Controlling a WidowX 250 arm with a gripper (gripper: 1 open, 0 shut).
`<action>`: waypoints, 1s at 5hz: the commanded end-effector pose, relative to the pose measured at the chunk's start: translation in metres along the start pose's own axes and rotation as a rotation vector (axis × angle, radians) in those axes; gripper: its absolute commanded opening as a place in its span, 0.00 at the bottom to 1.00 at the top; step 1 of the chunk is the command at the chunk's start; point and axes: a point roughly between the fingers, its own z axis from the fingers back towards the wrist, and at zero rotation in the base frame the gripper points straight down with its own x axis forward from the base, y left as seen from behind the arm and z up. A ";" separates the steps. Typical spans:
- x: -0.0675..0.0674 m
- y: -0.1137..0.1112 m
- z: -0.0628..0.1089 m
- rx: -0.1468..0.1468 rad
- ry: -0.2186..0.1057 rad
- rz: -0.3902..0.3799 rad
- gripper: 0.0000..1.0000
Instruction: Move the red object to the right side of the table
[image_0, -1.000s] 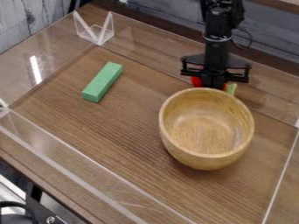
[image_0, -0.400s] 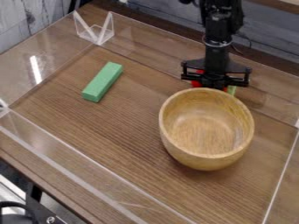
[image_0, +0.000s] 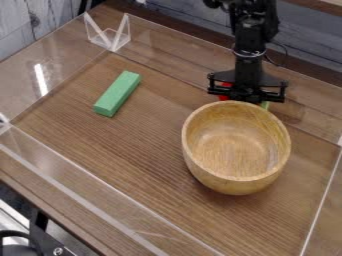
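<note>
- Viewing by camera: a single arm, dark, comes in from the top edge of the view; its gripper (image_0: 246, 92) points down at the tabletop, at the far rim of the bowl.
- Jaw state: I cannot tell from here whether they are released or clenched. The dark parts overlap and the fingertips are lost among them. A grasp on the fruit cannot be confirmed either.
- Red toy fruit (image_0: 225, 98): only a small red patch shows, directly below the gripper and just beyond the bowl's far rim. The rest is covered by the gripper and possibly the bowl. Contact with the bowl: cannot tell.
- Light-green leafy bit (image_0: 265, 103): a sliver shows at the other side of the gripper, nearer the right of the view.
- Wooden bowl (image_0: 237, 157): upright, pale tan, round, in the right half of the view, in front of the gripper. I see only bare wood inside it.
- Green block (image_0: 118, 93): rectangular, lying flat and slanted on the left half of the view, well apart from bowl and gripper.
- Table (image_0: 140, 150): brown wood grain, with clear walls along its edges.
- Clear angular piece (image_0: 110, 36): near the far left part of the tabletop, beyond the green block.
</note>
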 end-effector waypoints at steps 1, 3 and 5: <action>0.006 -0.005 0.014 -0.016 -0.039 -0.010 1.00; 0.004 -0.002 0.028 -0.028 -0.042 -0.008 1.00; 0.003 0.001 0.043 -0.038 -0.051 -0.004 1.00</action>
